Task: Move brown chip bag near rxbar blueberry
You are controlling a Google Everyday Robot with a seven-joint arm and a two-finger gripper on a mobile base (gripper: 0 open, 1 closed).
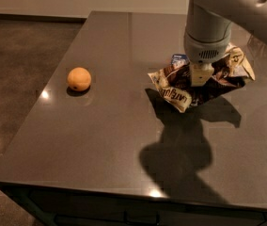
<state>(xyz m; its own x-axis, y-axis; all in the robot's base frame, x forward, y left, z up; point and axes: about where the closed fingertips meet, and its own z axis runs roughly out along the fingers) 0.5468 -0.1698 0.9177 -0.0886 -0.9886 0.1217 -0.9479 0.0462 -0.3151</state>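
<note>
The brown chip bag (pixel 173 89), crinkled brown and cream with "LATE JULY" lettering, hangs a little above the dark table, right of centre, and casts a shadow below it. My gripper (pixel 200 79) comes down from the top right and is shut on the bag's middle. The rxbar blueberry (pixel 178 59) shows as a small blue corner just behind the bag's upper left edge. The bag and my arm hide most of it.
A round orange fruit (pixel 79 78) sits on the left side of the dark grey table (pixel 100 145). The table's front edge and left edge drop off to a dark floor. My arm's shadow falls across the table's front middle.
</note>
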